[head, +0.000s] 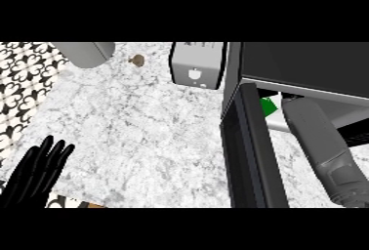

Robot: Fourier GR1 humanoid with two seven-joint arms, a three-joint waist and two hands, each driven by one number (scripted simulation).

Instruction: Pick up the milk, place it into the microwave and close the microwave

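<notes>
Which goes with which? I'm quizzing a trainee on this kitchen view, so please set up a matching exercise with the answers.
Things:
1. left hand
2. right forearm
3. toaster
4. microwave door

Places or states:
A. swung open
B. reaches into the microwave
C. open, resting at the lower left
D. stands on the counter beside the microwave

Pairs: 1-C, 2-B, 3-D, 4-A

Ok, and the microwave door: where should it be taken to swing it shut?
At its free end, near the view's lower edge, coming from the left onto the outer face. The microwave door stands open and edge-on, its far end meeting the microwave. The right forearm fills the gap on its right. The left robot hand rests open on the clear side.
</notes>
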